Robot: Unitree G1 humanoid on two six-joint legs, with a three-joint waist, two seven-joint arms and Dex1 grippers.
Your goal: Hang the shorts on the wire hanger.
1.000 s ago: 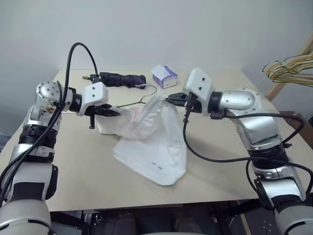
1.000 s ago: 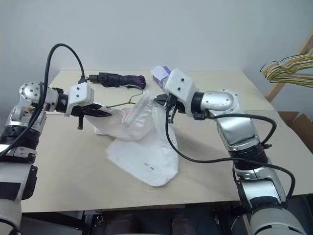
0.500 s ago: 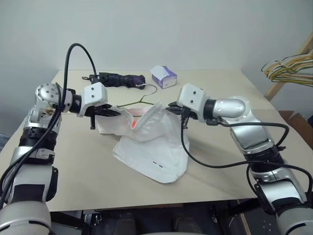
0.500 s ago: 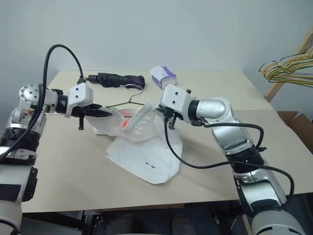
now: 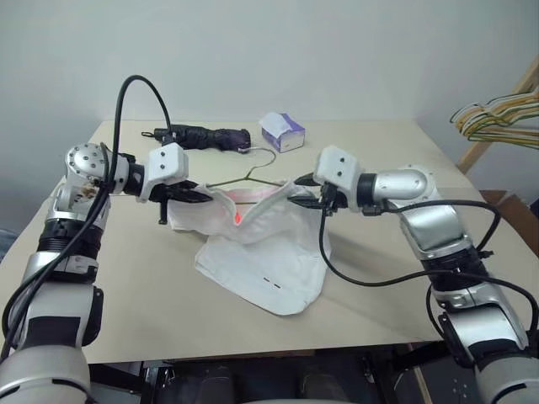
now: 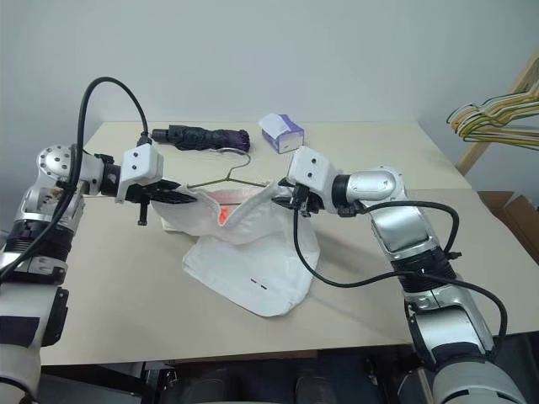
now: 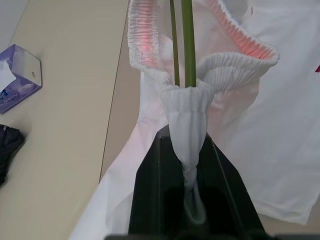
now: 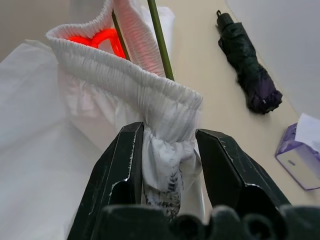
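Both grippers flank the shorts [image 5: 257,244]: left gripper [image 7: 186,165] pinches waistband beside the wire hanger [image 8: 159,40]; right gripper [image 8: 167,165] part-spread, bunched cloth between its fingers

A plain test room: bare white wall [image 5: 269,50], beige table [image 5: 152,303], rack of hangers [image 5: 497,116].

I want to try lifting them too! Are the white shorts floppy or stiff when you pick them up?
Probably floppy: the shorts sag and fold between the left gripper and right gripper. Likely light, since the thin wire hanger threaded through the waistband looks unbent. The gathered waistband bunches easily, so it seems soft.
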